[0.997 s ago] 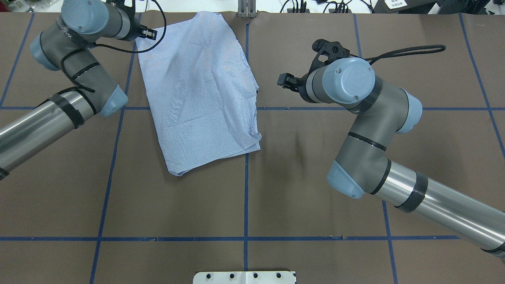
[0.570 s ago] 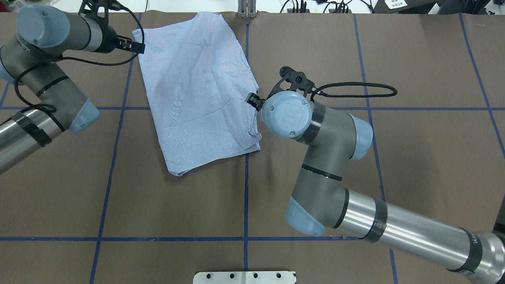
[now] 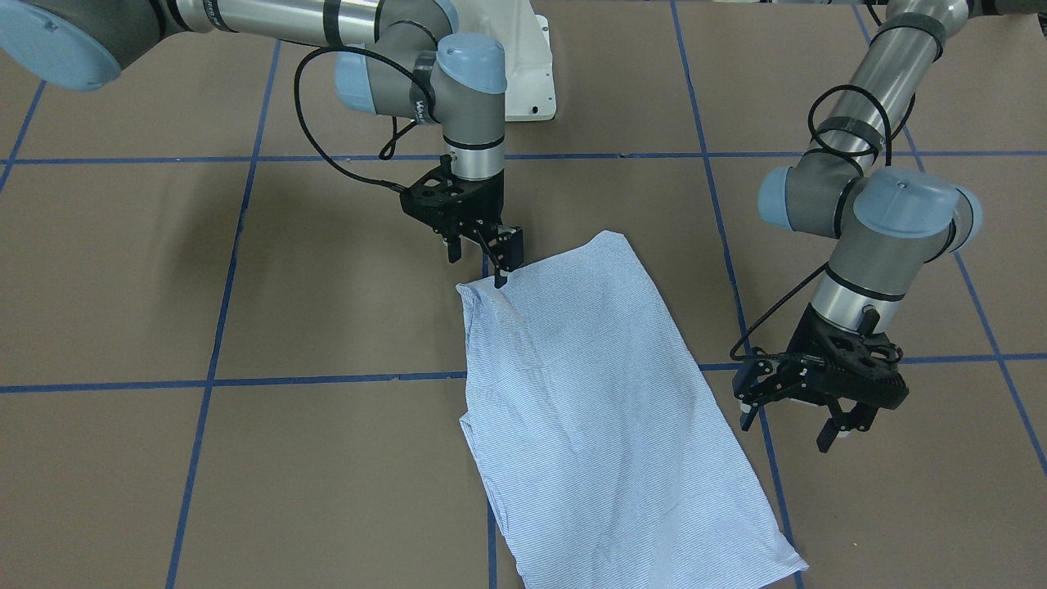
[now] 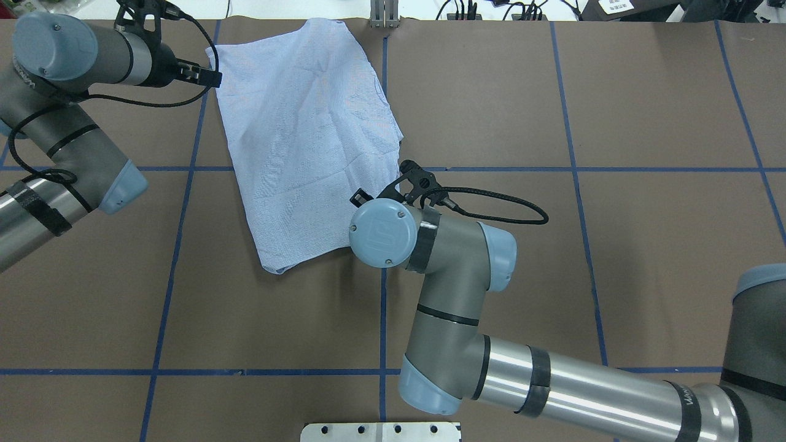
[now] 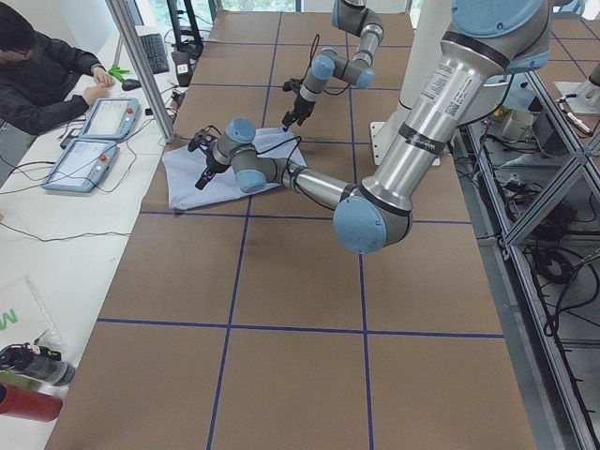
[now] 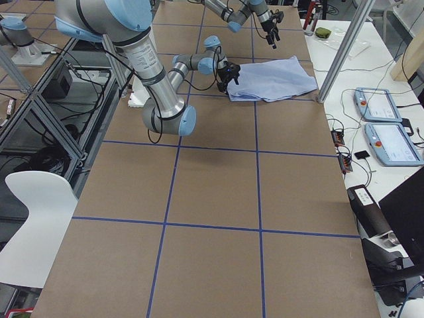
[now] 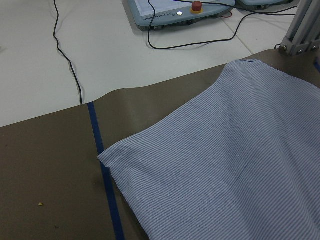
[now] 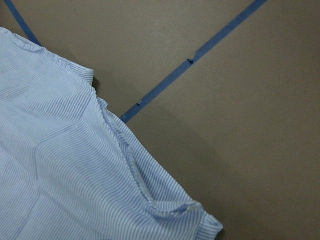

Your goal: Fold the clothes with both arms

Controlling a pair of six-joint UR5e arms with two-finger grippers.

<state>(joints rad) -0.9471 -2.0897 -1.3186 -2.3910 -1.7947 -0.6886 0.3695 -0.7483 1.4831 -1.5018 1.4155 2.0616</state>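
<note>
The clothes are one light blue striped shirt [image 3: 597, 409] [image 4: 307, 135] [image 6: 275, 76], folded into a long rectangle flat on the brown table. My right gripper [image 3: 476, 266] hangs open over the shirt's near right corner, one fingertip [image 3: 499, 278] at the cloth; in the overhead view its wrist hides it. My left gripper [image 3: 787, 429] [image 4: 207, 77] is open, raised beside the shirt's left edge near the far corner and holding nothing. The left wrist view shows that shirt [image 7: 225, 175] corner, the right wrist view the shirt's [image 8: 60, 175] layered edge.
Blue tape lines [image 4: 382, 307] grid the table. The white pedestal base [image 3: 527, 74] stands on the robot's side. Past the far edge are a metal post [image 4: 384, 12], control pendants [image 6: 377, 106] on a white bench, and a seated person [image 5: 37, 66].
My right arm has swung in from the shirt's right side to above its near right corner. The left arm drew back leftward to the far left corner. The shirt has not moved.
</note>
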